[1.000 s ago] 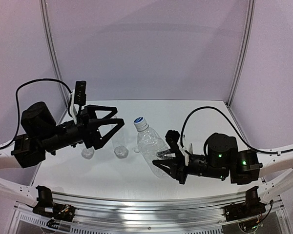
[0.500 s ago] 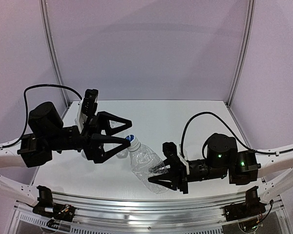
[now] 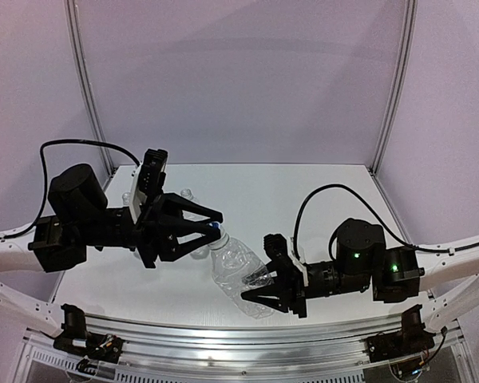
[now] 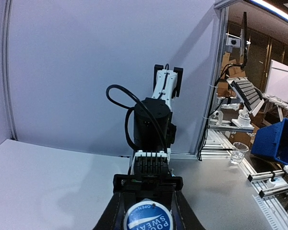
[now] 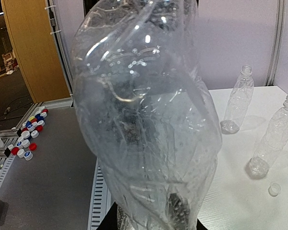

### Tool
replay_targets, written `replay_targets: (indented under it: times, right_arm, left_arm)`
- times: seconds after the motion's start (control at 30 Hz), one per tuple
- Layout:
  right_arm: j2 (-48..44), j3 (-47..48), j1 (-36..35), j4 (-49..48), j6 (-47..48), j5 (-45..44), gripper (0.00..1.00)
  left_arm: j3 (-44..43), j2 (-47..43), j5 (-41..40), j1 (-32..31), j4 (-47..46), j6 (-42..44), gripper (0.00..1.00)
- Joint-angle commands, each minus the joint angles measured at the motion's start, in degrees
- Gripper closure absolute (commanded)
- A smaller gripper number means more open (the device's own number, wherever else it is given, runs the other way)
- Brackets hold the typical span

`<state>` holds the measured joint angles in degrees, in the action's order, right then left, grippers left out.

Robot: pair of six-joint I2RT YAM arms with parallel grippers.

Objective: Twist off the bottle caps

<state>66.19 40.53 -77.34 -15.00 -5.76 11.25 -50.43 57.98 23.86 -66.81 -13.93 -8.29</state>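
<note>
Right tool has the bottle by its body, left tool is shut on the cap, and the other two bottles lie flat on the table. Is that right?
Not quite: the other two bottles stand upright on the table, as the right wrist view shows. The rest holds: right tool has the bottle by its body, left tool is shut on the cap.

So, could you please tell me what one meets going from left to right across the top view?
Left arm → left gripper → bottle → right gripper → right arm.
</note>
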Motion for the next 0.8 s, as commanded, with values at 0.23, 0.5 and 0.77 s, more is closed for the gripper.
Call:
replay_targets:
  times: [0.23, 0.5, 0.77]
  right_arm:
    - [-2.5, -1.0, -0.2, -0.8, 0.1, -12.3, 0.73]
    - [2.6, 1.8, -0.1, 4.4, -1.3, -45.6, 0.76]
    - [3.6, 2.7, -0.1, 5.2, -1.7, -45.4, 0.76]
  left_arm:
    - [-6.2, 3.7, -14.8, -2.4, 8.2, -1.0, 0.88]
    - [-7.6, 9.9, -49.7, -5.2, 10.2, -18.3, 0.88]
    - [-8.3, 13.1, -54.9, -5.4, 12.1, -22.7, 0.87]
